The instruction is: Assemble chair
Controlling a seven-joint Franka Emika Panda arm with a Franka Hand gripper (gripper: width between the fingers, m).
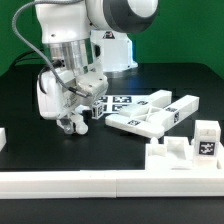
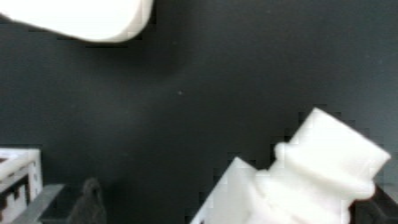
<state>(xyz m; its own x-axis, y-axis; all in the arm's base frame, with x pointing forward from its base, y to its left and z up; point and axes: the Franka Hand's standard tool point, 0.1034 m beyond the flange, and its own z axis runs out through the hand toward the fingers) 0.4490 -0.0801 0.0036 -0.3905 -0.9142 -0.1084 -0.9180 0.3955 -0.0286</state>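
The chair point(image 1: 152, 112) lies in loose white pieces on the black table point(image 1: 30, 160), a heap of tagged slabs near the claw point(image 1: 70, 124), toward the exterior view's right. The claw hangs low over the table; it is open. The marker board point(image 1: 118, 102) lies between them; a white rail point(image 1: 90, 182) runs in front.

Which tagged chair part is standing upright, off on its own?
The small block at the exterior view's far right, tag facing the camera; the other slabs lie flat in a cluster mid-table.
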